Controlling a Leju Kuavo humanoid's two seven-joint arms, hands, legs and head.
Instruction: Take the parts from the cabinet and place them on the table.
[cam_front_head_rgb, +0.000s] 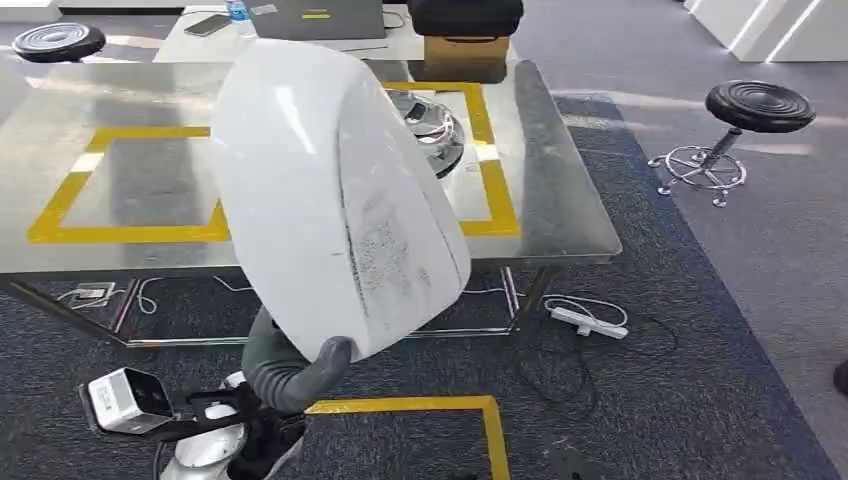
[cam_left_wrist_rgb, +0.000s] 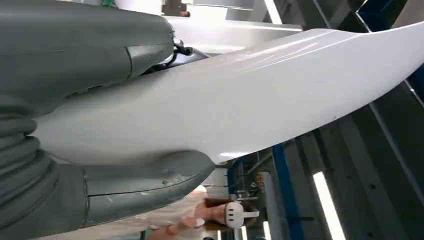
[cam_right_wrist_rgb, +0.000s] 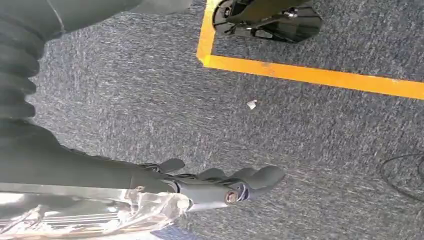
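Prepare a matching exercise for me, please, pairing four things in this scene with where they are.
Things:
1. white part
2. chrome part
3. black stool
4. power strip

Places:
A. on the carpet by a table leg
B. held by the left hand
C. on the table, inside the yellow tape
D. on the floor, well right of the table

Pairs: 1-B, 2-C, 3-D, 4-A

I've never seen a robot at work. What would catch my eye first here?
A big glossy white shell part, held up by the left hand in front of the steel table. Behind it, a shiny chrome part lies on the table inside the yellow tape frame. The right hand hangs over grey carpet, open and empty.
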